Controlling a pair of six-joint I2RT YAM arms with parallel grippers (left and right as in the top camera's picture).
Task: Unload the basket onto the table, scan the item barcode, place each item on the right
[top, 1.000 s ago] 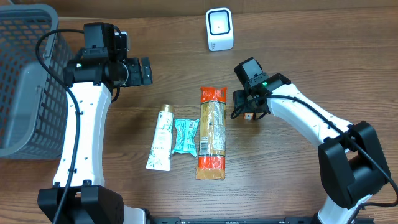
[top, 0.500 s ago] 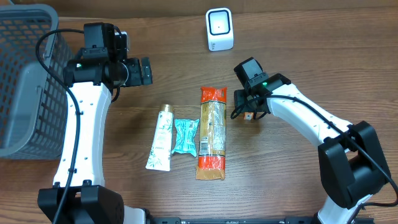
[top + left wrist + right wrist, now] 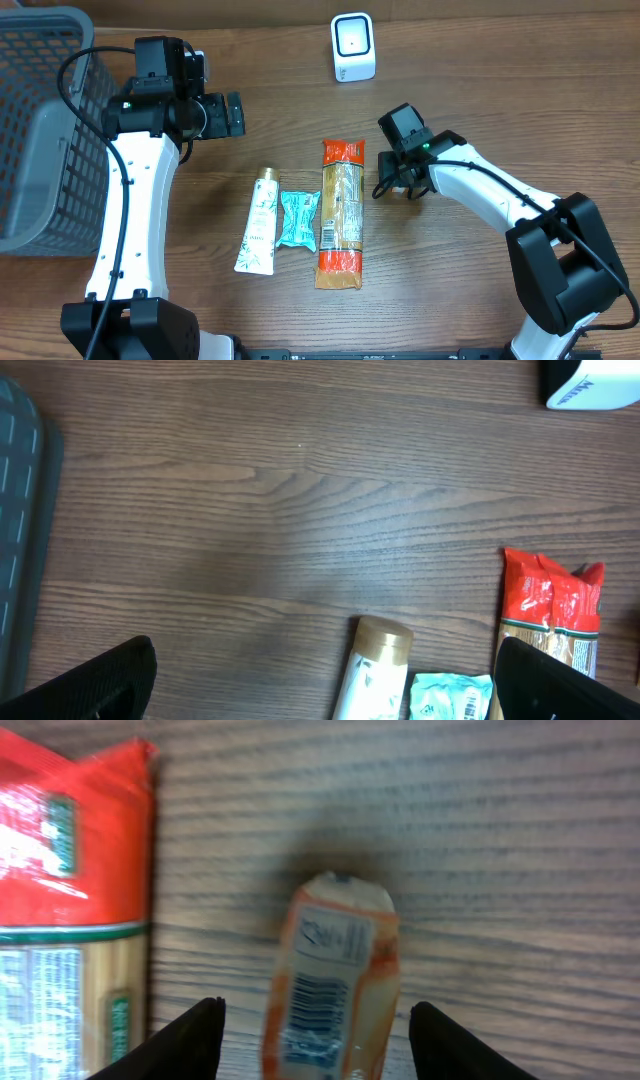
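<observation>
The table is the only furniture in view. Its top is a brown wood-grain surface, with the grain running left to right in the overhead view. The same surface fills the background of both wrist views. Lighting is even and comes from above. Shadows on the table top are soft and lie close to whatever casts them.

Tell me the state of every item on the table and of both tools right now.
orange packet: on the table, barcode up, not gripped.
right tool: open, straddling the orange packet.
left tool: open, empty.
pasta pack: lying flat.
teal sachet: lying flat.
tube: capped, lying flat.
scanner: upright.
basket: upright.
</observation>
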